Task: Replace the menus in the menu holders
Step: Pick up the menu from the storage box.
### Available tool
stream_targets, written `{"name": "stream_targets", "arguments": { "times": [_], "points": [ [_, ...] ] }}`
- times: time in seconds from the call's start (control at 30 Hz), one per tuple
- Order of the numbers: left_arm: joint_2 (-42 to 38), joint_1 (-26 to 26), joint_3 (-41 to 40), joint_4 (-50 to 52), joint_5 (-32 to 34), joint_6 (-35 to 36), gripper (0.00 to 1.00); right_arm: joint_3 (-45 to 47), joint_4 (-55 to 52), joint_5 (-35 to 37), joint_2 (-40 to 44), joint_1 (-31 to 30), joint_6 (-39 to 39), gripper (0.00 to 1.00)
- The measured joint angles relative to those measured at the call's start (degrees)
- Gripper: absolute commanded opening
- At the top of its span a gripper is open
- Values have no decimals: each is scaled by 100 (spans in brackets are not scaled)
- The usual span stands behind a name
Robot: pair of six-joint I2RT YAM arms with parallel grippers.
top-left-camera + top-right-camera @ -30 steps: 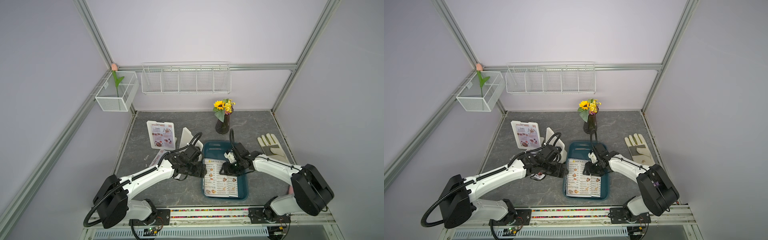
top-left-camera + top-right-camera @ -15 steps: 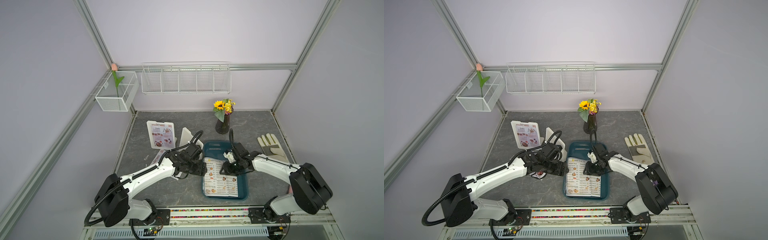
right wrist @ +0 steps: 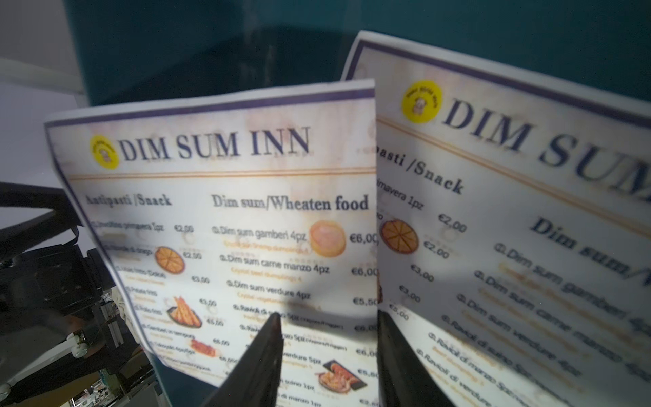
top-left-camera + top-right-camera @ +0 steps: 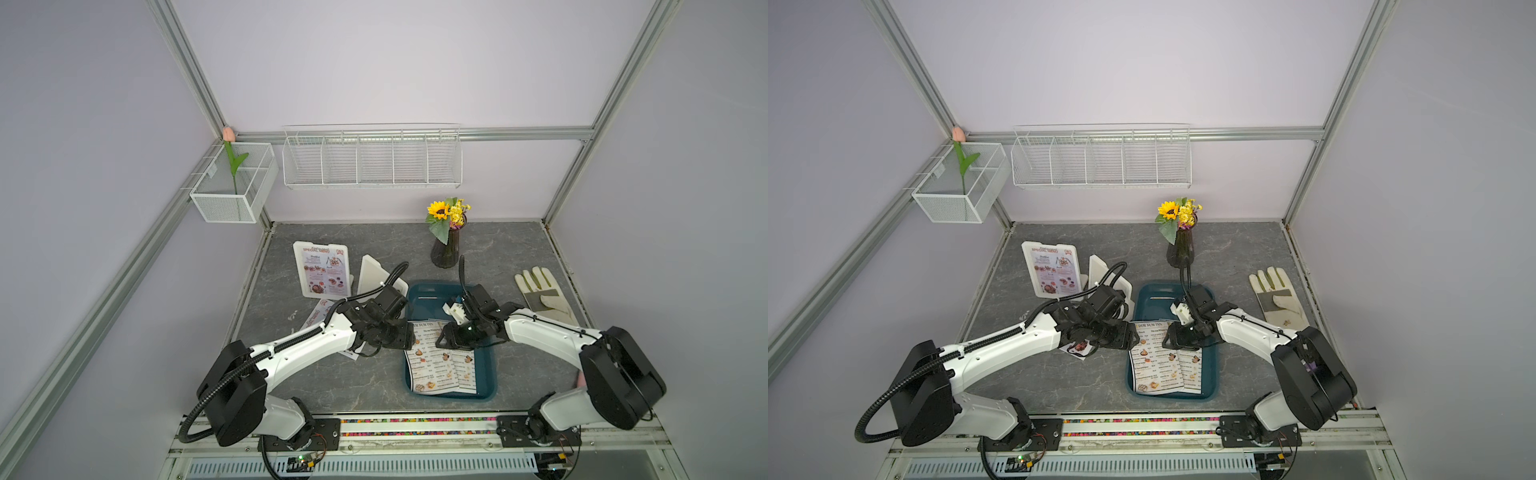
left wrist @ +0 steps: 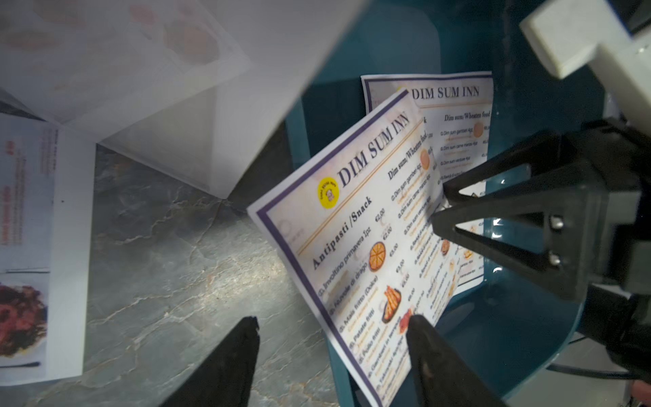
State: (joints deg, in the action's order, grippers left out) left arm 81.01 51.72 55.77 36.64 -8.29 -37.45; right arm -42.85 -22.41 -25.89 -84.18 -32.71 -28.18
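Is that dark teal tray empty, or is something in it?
Not empty. Two DIM SUM INN menus lie overlapping in the tray; both wrist views show the two headings.

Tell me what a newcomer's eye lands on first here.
First, the two white paper DIM SUM INN menus overlapping in the dark teal rectangular tray at front centre, with the left tool and right tool poised over them. Next, the yellow sunflower bouquet in its dark vase behind the tray, and the pinkish SPECIAL MENU sheet standing at back left.
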Motion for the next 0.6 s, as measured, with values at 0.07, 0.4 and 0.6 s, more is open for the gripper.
{"name": "stream_targets", "arguments": {
  "times": [0.07,0.4,0.6],
  "points": [
    [-26,7,-15,-63,39,-133,59,0,0,-17,0,0,17,46],
    [-726,227,-719,-612,542,-1211,44,0,0,-76,0,0,46,45],
    [-758,267,-916,-922,754,-1499,39,0,-2,-76,0,0,81,45]
  ]
}}
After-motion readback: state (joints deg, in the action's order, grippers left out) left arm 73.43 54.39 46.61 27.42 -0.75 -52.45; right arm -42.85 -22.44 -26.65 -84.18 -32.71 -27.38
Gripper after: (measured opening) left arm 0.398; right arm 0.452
